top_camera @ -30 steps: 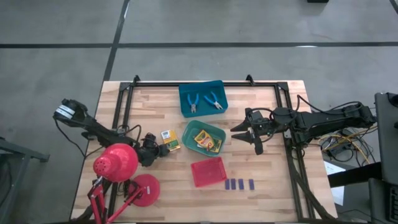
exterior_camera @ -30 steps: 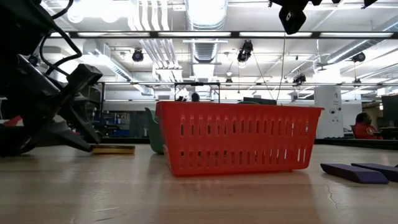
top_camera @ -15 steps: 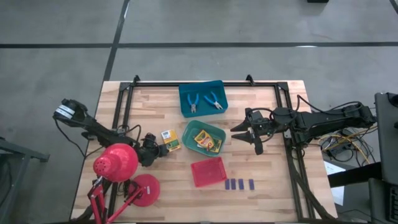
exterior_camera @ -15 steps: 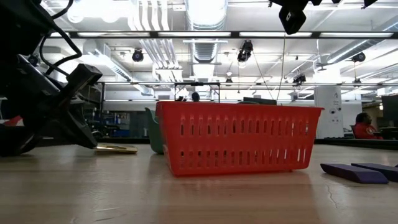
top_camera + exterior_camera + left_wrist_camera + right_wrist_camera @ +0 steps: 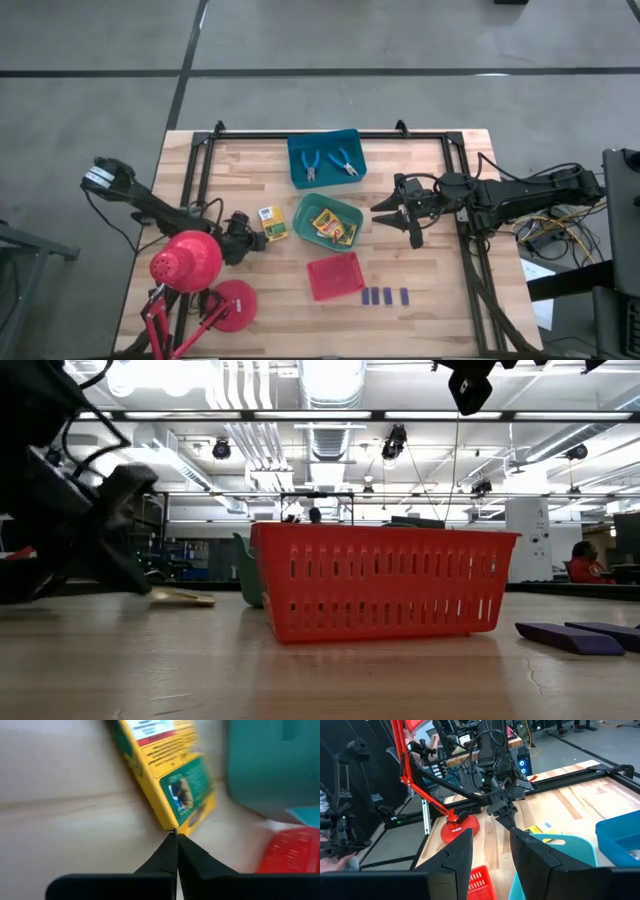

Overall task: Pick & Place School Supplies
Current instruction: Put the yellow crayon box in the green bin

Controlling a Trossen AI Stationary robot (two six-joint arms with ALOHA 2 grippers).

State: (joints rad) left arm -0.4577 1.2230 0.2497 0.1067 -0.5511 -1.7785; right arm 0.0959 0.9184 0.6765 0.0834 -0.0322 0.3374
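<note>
since a second ago, from above, the left gripper (image 5: pixel 250 227) has closed at the near left corner of the yellow box (image 5: pixel 272 224), just left of the green tray (image 5: pixel 303 215). its wrist view shows the fingertips (image 5: pixel 175 851) pinched together with only the box's near corner caught in their tips, so reopen and straddle an edge before lifting. the right gripper (image 5: pixel 397 217) waits half open, right of the tray.
</note>
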